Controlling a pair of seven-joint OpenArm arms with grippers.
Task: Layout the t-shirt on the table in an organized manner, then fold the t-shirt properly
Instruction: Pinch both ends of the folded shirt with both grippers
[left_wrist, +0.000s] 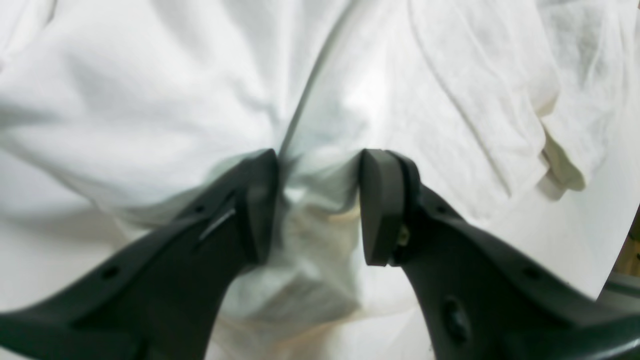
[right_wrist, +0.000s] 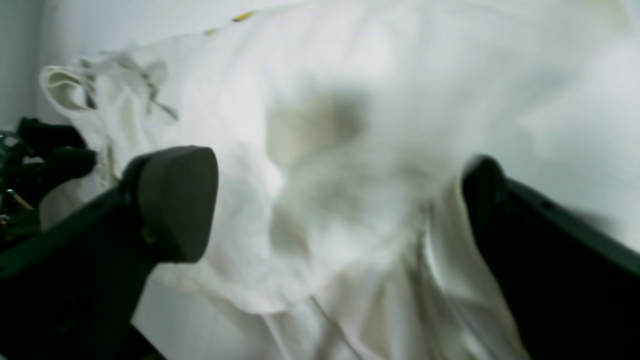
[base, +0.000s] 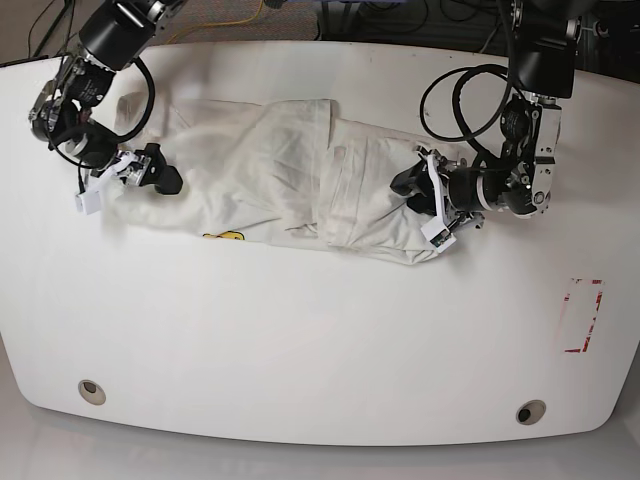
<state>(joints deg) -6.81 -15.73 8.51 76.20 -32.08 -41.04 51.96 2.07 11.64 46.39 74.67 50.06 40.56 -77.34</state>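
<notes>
The white t-shirt (base: 290, 170) lies crumpled and bunched across the far middle of the table (base: 320, 330). A bit of its yellow print (base: 225, 237) peeks out at the near edge. At the shirt's right end in the base view, my left gripper (base: 418, 192) is low over it. In the left wrist view the left gripper (left_wrist: 317, 200) is part open around a gathered fold of the t-shirt (left_wrist: 200, 90), cloth pressed against both pads. My right gripper (base: 160, 175) is at the shirt's left end. Its jaws (right_wrist: 327, 200) stand wide open with loose cloth (right_wrist: 350, 75) in front of them.
A red tape rectangle (base: 582, 315) marks the table's right side. Two round grey grommet holes (base: 91, 391) (base: 530, 411) sit near the front edge. Cables loop behind the left arm (base: 470, 100) at the back. The table's back edge runs just beyond the shirt.
</notes>
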